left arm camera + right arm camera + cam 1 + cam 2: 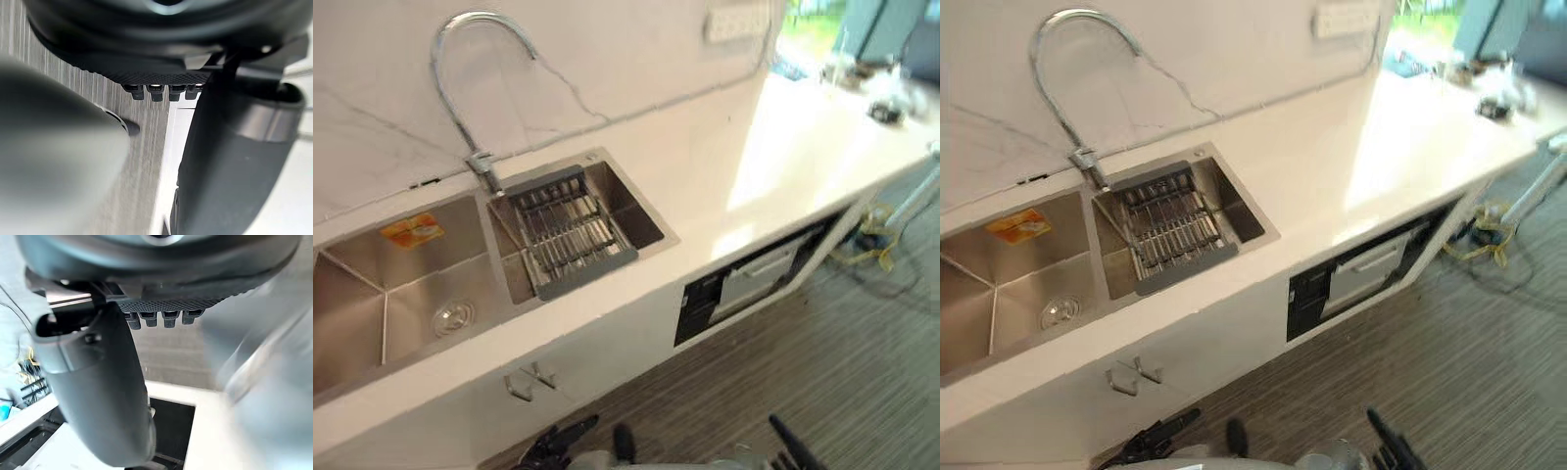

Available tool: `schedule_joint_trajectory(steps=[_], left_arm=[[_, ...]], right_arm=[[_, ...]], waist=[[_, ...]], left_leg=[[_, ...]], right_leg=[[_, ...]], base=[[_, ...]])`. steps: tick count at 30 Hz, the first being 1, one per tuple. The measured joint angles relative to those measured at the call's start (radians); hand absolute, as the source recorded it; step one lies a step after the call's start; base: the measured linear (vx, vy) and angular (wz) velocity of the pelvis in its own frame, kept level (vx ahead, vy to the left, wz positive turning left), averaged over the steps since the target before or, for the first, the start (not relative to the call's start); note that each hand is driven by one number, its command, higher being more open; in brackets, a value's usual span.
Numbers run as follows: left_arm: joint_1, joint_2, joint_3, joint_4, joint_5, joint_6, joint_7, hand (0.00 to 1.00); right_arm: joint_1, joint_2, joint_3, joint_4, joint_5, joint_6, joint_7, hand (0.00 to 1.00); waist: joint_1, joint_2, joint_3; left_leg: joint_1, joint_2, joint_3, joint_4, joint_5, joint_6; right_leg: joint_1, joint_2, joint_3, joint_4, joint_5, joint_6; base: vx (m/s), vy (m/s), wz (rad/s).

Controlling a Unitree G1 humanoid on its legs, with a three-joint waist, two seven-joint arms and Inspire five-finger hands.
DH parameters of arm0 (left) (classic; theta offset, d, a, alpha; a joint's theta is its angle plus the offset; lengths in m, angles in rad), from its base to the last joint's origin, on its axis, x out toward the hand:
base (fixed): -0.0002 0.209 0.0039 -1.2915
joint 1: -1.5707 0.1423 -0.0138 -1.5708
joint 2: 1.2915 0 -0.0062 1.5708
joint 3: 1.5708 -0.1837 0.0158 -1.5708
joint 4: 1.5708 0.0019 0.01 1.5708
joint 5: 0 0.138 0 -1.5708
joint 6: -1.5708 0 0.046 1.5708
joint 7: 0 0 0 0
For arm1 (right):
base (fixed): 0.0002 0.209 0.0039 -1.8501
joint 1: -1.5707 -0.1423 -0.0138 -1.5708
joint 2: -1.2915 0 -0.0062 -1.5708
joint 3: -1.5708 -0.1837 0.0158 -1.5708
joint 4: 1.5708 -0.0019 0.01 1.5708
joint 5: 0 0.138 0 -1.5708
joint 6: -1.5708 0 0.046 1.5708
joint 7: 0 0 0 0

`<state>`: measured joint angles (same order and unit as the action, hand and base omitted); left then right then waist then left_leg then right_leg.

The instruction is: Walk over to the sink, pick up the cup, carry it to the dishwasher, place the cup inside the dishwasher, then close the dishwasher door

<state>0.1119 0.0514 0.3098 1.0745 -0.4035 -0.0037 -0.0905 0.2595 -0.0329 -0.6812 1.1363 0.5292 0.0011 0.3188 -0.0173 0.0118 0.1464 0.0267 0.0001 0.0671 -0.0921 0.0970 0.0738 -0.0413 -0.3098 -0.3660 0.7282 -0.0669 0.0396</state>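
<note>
i can't tell where the cup is. the sink (357, 294) lies ahead to the left, its drain rack (570, 235) in the basin nearer the dishwasher (744, 284). both hands hang low, relaxed and empty; the left hand (553, 448) is nearer the sink than the right hand (788, 452).

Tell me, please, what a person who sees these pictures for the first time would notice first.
The eye goes first to the tall curved tap arching over the steel double sink, whose right basin holds a grey draining rack, while the left one bears an orange sticker. Next comes the sunlit white worktop running to the right, with the dishwasher built in beneath it.
</note>
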Motion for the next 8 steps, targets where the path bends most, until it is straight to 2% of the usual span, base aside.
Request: schedule_joint_trajectory(steps=[1,2,4,5,6,7,8], left_arm=[[0.001,-0.006,0.034,0.002,-0.002,-0.03,0.009,1.0],[0.011,-0.024,0.076,0.001,-0.001,-0.067,0.027,1.0],[0.028,-0.051,0.132,-0.008,0.006,-0.126,0.053,1.0],[0.033,-0.052,0.147,-0.016,0.01,-0.136,0.057,1.0],[0.036,-0.05,0.153,-0.024,0.01,-0.138,0.059,1.0],[0.022,-0.053,0.157,-0.023,0.012,-0.133,0.064,1.0],[0.019,-0.063,0.165,-0.028,0.013,-0.131,0.063,1.0]], right_arm=[[0.006,0.043,0.012,0.0,-0.004,-0.006,-0.021,1.0],[0.008,0.085,0.02,-0.001,0.005,-0.006,-0.04,1.0],[0.008,0.074,0.092,-0.042,0.007,-0.025,-0.063,1.0],[0.009,0.078,0.129,-0.066,0.003,-0.034,-0.075,1.0],[0.007,0.083,0.146,-0.081,-0.001,-0.04,-0.082,1.0],[-0.006,0.09,0.168,-0.099,-0.002,-0.041,-0.096,1.0],[-0.012,0.087,0.177,-0.108,-0.003,-0.042,-0.104,1.0]], waist=[[0.003,-0.012,0.0],[0.004,-0.016,-0.002],[0.003,-0.018,-0.006],[0.005,-0.032,-0.013],[0.01,-0.047,-0.017],[0.015,-0.065,-0.019],[0.02,-0.064,-0.026]], left_leg=[[-0.001,0.001,-0.022,0.0,0.001,-0.001],[0.003,0.001,-0.038,0.001,0.001,-0.001],[0.004,-0.003,-0.04,0.002,0.0,-0.002],[-0.007,-0.014,-0.036,0.002,-0.003,-0.007],[-0.016,-0.03,-0.028,0.002,-0.003,-0.008],[-0.015,-0.046,-0.02,0.005,-0.003,-0.013],[-0.019,-0.037,0.032,0.035,-0.005,-0.015]], right_leg=[[0.001,0.048,0.027,-0.038,-0.057,0.021],[0.009,0.105,0.061,-0.123,-0.107,0.027],[0.028,0.196,0.161,-0.332,-0.124,0.024],[0.03,0.216,0.205,-0.423,-0.121,0.018],[0.029,0.215,0.216,-0.467,-0.126,0.01],[0.024,0.199,0.201,-0.487,-0.106,-0.001],[0.027,0.191,0.177,-0.489,-0.109,0.0]], base=[[0.07,-0.13,0.81],[0.02,-0.137,0.48],[-0.02,-0.13,0.18],[-0.02,-0.091,0.08],[0.02,-0.098,0.3],[0.04,-0.076,0.45],[0.04,-0.051,0.41]])
